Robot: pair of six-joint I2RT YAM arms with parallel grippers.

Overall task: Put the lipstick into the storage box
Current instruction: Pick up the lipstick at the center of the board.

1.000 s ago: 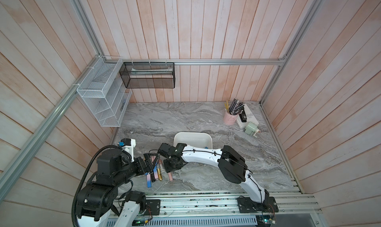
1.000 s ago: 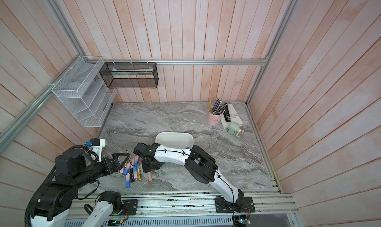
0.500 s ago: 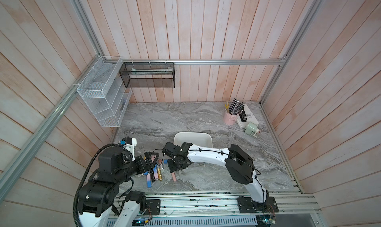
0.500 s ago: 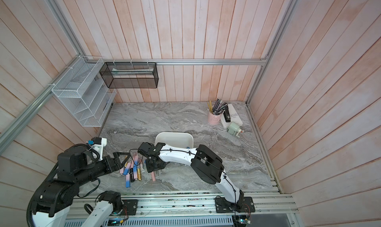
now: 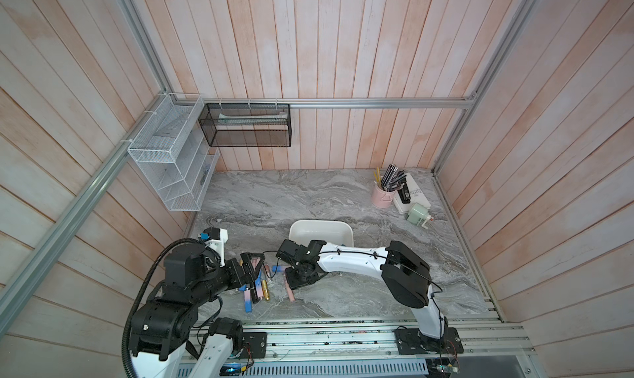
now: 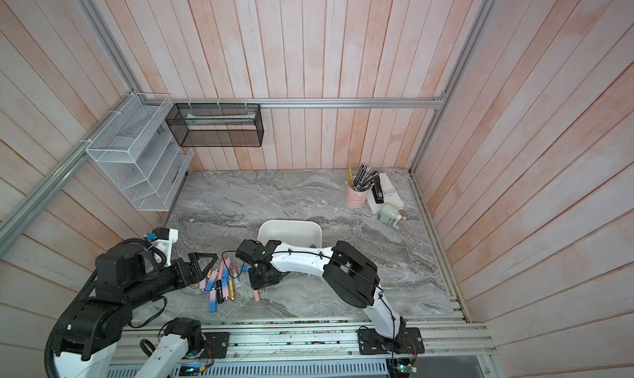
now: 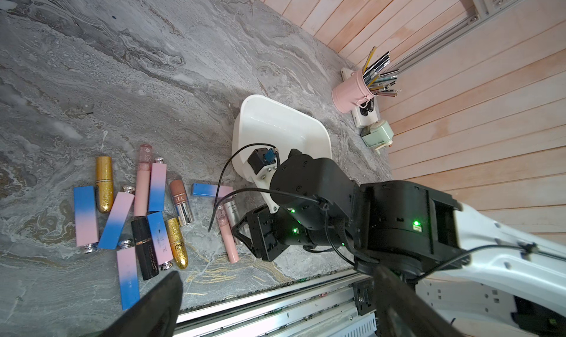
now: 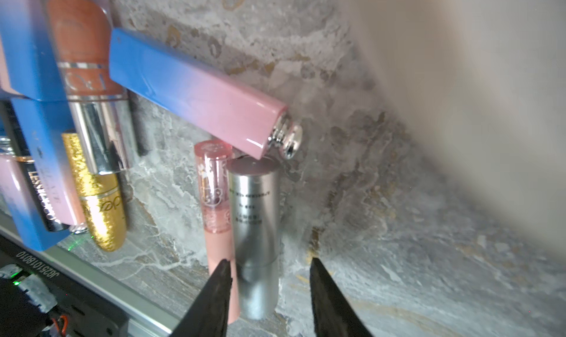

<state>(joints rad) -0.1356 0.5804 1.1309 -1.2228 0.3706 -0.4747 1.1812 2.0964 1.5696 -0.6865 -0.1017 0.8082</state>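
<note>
Silver and round, the lipstick (image 8: 255,228) I want lies flat on the marble top (image 8: 352,182), low in the middle of the right wrist view. My right gripper (image 8: 269,274) straddles its near end with the jaws apart. One fingertip overlaps the pink gloss tube (image 8: 219,228) that lies flush beside it, and the other stands clear, with bare marble showing in between.

That neighbour is my worry. If I close as I am, I judge I may pinch both tubes, or squeeze the silver one sideways so it rolls out. The blue-and-pink tube (image 8: 190,90) leans its pink corner on the lipstick's far end, so a lift could drag it along.

The storage box (image 7: 281,127) sits just beyond the heap, at the centre of the left wrist view. Only its blurred white wall fills the upper right of the right wrist view.

In both top views my own wrist hides the lipstick, and only the gloss tube's end (image 5: 291,295) pokes out. The left wrist view alone shows the whole pile (image 7: 137,213). My left gripper (image 7: 278,274) hangs spread wide and empty over the table's near edge.
</note>
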